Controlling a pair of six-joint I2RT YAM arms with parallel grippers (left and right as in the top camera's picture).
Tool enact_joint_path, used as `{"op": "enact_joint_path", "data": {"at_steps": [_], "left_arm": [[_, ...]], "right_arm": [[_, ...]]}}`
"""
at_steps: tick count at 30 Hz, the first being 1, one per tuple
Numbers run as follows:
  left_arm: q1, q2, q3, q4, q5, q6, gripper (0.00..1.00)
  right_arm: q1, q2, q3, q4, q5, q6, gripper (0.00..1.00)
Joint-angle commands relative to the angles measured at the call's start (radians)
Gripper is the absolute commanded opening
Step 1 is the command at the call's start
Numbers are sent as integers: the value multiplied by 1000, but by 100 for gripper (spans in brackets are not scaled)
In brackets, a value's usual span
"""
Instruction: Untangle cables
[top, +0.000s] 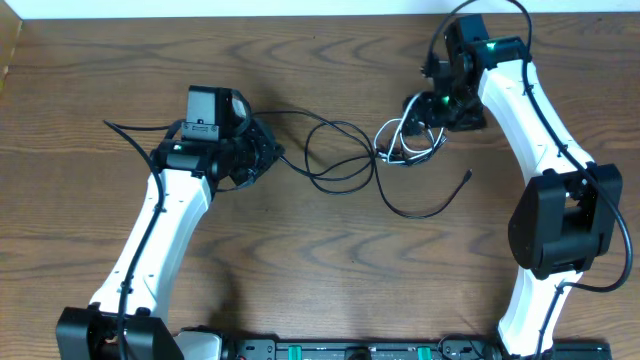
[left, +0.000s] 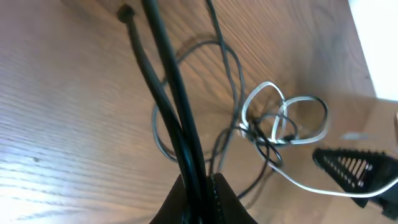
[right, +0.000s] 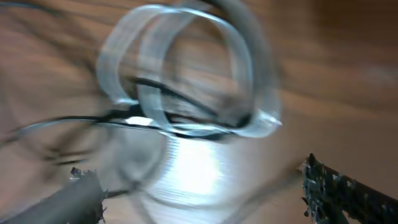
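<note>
Overhead, the black cables (top: 340, 160) loop loosely across the middle of the desk (top: 120, 60). Just right of them the white cable (top: 406, 146) sits coiled, with black strands knotted through it. The left pincer (top: 268, 155) is clenched on the black cables. The right pincer (top: 426, 124) hangs released over the coil. Most of the untangling looks undone.

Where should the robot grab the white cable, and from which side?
Probably the top of the white cable's big loop, coming down from above with the open right gripper, which hangs over it. The loop seems to arch up free. The black cords cross it only low down near the knot, so a high pinch should catch white alone.
</note>
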Motion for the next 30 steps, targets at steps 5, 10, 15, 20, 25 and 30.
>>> {"op": "enact_joint_path", "data": {"at_steps": [5,10,15,20,25,30], "left_arm": [[-1,4,9,-11,-164,26,8],[-1,5,9,-34,-223,29,8],[-1,6,9,-64,-268,29,8],[-3,6,9,-77,-268,37,8],[-3,11,9,-98,-268,104,8],[-3,55,9,-126,-268,156,8]], "right_arm": [[-23,-1,7,-80,530,207,99],[-58,-1,7,-111,596,211,99],[-121,-1,6,-130,594,236,99],[-124,-1,7,-62,-13,-109,99],[-106,-1,7,37,-402,-275,98],[-104,-1,7,169,-409,-190,98]]}}
